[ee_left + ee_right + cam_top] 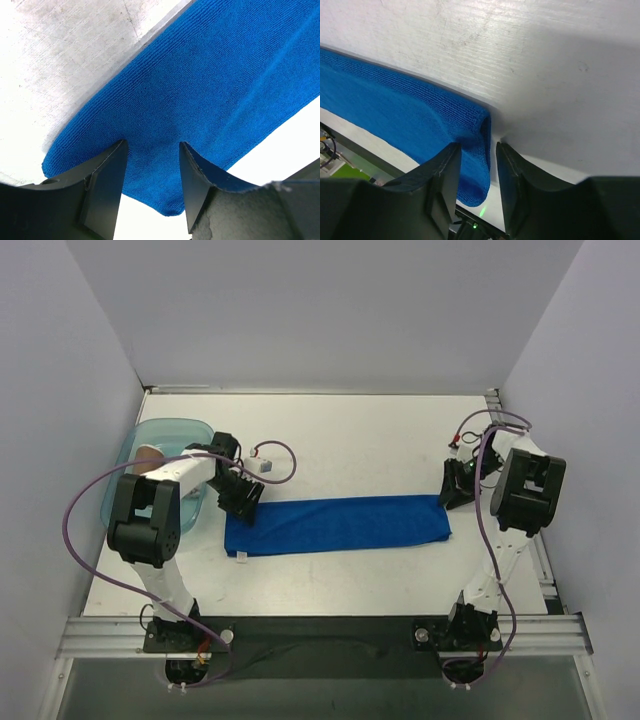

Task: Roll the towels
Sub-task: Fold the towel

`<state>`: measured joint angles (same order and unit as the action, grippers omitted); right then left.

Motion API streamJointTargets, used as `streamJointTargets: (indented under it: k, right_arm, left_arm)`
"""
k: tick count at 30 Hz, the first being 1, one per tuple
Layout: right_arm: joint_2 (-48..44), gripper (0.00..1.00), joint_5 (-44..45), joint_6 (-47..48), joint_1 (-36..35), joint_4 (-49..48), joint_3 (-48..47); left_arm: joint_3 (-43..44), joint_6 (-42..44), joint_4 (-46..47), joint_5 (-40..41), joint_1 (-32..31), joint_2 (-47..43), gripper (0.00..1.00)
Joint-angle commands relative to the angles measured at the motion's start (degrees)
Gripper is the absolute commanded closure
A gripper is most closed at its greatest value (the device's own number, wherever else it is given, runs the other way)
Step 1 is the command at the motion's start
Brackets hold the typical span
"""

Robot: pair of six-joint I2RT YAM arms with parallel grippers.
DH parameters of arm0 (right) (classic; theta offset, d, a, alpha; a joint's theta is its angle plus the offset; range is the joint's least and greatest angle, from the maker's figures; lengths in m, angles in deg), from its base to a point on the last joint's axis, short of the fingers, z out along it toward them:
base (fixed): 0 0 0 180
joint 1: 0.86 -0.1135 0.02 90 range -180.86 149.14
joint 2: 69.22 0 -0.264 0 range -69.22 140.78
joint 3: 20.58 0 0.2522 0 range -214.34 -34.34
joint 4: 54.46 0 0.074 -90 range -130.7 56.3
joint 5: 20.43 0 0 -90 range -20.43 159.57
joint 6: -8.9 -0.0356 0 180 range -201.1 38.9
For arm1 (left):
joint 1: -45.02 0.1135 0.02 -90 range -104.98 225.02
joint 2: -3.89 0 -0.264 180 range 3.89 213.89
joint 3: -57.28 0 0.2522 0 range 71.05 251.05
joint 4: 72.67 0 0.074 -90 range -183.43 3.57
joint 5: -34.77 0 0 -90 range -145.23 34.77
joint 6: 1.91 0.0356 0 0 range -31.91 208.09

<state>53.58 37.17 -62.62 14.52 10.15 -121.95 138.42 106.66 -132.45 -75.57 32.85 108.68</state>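
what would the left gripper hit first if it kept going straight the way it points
The blue towel: its end lies between the fingers of the left gripper, so contact looks almost immediate, though depth is unclear.

I see bright even overhead light, soft shadows on the table (350, 430), wrist-view glare, towel (210, 90) weave sharp

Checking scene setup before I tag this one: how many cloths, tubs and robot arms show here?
Blue towel: 1
Clear teal tub: 1
Tan thing inside the tub, mostly hidden, kind unclear: 1
Robot arms, left arm and right arm: 2
Total: 5
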Motion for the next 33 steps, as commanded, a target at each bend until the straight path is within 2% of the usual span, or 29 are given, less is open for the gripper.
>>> streamJointTargets:
  k: [1, 9, 13, 19, 24, 33]
  right_arm:
    - [0.6, 0.67, -0.7, 0.7, -0.7, 4.1, 0.3]
    - [-0.9, 0.84, -2.4, 0.8, -0.3, 5.2, -1.1]
    - [-1.9, 1.00, -2.9, 1.0, -0.1, 5.4, -1.9]
    - [-2.9, 1.00, -5.0, 0.9, 0.8, 5.5, -3.6]
    - [-3.1, 1.00, -7.1, 0.2, 1.1, 5.1, -5.5]
    - [0.9, 1.00, -2.8, -0.2, 1.8, 2.9, -6.2]
  left_arm:
    - [-0.8, 0.2, 1.6, -0.2, -0.6, 2.9, 0.44]
    - [-0.7, 0.1, 1.7, -0.3, -0.6, 3.1, 0.44]
    - [-0.6, 0.2, 1.7, -0.3, -0.6, 3.1, 0.44]
    - [-0.5, 0.2, 1.6, 0.3, -0.7, 3.4, 0.44]
    - [-0.2, 0.1, 1.7, 1.9, -0.5, 4.3, 0.48]
    - [-0.5, 0.2, 1.7, 3.5, 0.4, 6.1, 0.53]
